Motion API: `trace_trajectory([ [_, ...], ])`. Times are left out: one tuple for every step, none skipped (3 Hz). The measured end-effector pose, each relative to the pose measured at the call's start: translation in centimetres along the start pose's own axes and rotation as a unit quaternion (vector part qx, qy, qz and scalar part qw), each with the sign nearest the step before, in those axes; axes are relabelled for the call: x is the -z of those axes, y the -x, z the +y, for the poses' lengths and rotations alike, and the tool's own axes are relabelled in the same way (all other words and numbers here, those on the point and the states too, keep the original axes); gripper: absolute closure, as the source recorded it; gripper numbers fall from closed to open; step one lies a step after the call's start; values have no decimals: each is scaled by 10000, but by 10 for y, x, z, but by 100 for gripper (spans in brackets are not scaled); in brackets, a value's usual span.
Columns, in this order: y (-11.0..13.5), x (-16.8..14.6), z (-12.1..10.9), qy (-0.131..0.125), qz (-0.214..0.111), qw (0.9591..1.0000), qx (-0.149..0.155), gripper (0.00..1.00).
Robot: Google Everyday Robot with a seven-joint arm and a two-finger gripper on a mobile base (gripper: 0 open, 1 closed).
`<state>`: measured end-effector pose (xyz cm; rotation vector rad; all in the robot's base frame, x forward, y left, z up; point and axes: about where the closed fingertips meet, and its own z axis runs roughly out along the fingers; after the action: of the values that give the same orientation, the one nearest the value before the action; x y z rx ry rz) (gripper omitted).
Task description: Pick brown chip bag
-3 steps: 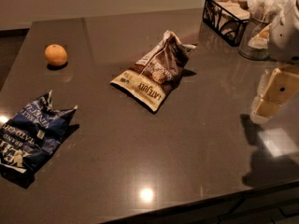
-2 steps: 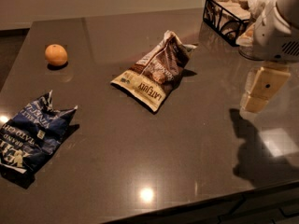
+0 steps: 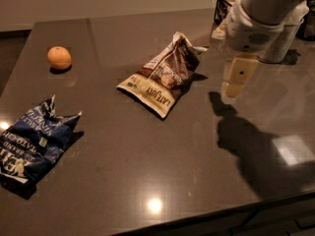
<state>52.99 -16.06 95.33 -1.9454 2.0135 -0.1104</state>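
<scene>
The brown chip bag (image 3: 165, 76) lies on the dark table (image 3: 147, 156) near the middle, crumpled, with its cream "LATE JULY" band toward the front. My gripper (image 3: 235, 80) hangs above the table to the right of the bag, a short gap away and not touching it. Its cream fingers (image 3: 237, 76) point down and its white wrist fills the upper right corner.
A dark blue chip bag (image 3: 34, 142) lies at the front left. An orange (image 3: 59, 58) sits at the back left. A black wire basket (image 3: 224, 9) and a pale cup (image 3: 281, 42) stand at the back right, partly behind my arm.
My arm and gripper have moved left, from the right edge toward the brown chip bag. The bags and the orange have not moved.
</scene>
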Motion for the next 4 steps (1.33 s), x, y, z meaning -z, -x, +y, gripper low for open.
trace_trajectory([
  [22,-17,-37,-44,-244,9993,290,0],
  [48,-35,-68,-26,-387,9977,559,0],
  [65,-59,-107,11,-371,9976,588,0],
  [67,-71,-128,32,-351,9986,394,0],
])
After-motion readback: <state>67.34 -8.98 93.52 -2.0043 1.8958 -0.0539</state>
